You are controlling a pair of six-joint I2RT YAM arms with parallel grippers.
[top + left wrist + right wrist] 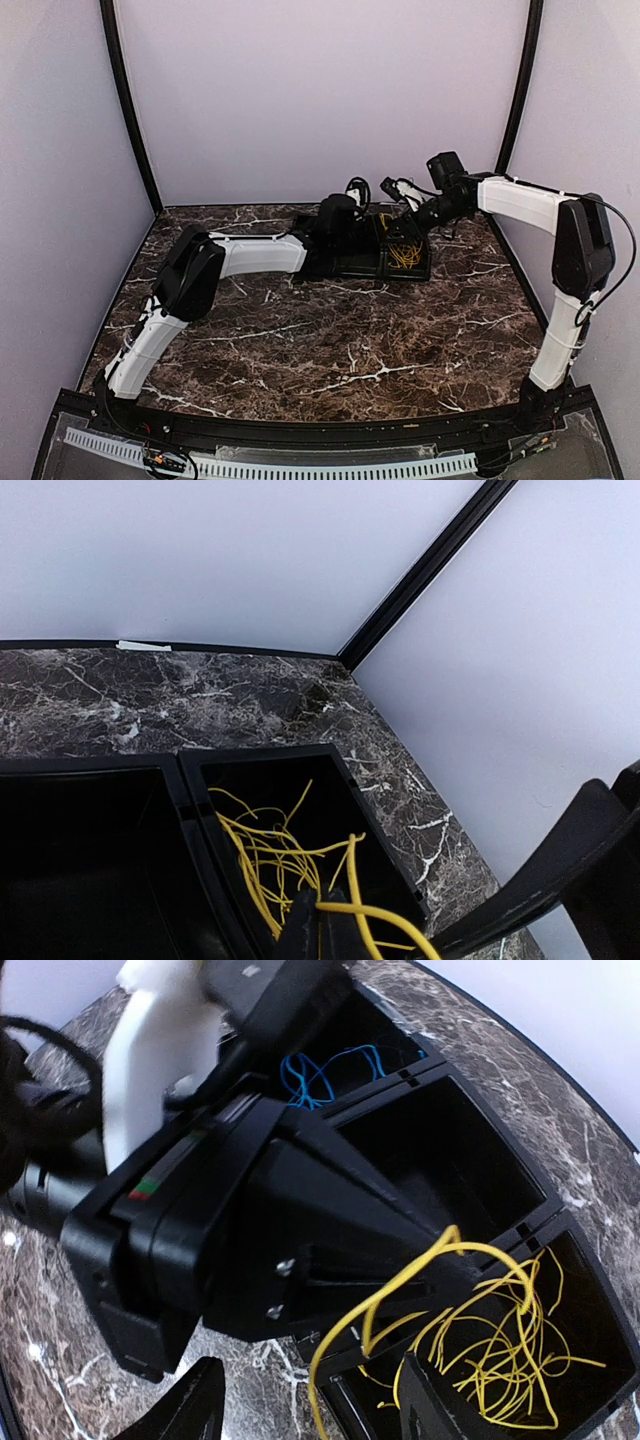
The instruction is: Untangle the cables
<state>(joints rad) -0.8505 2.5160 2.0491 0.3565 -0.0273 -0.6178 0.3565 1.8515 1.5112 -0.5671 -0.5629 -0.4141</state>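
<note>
Many yellow cables (500, 1360), one pinched — left gripper (315, 930)

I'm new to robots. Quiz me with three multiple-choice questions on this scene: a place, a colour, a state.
1. The yellow cables mostly lie: A on bare table; B in the black tray; C on the wall.
2. The tray's other cables are: A red; B green; C blue.
3. The jaws of the right gripper are: A apart; B shut on a cable; C out of view.
Answers: B, tray walls surround them; C, blue loops show in a far compartment; A, a wide gap separates them.
</note>
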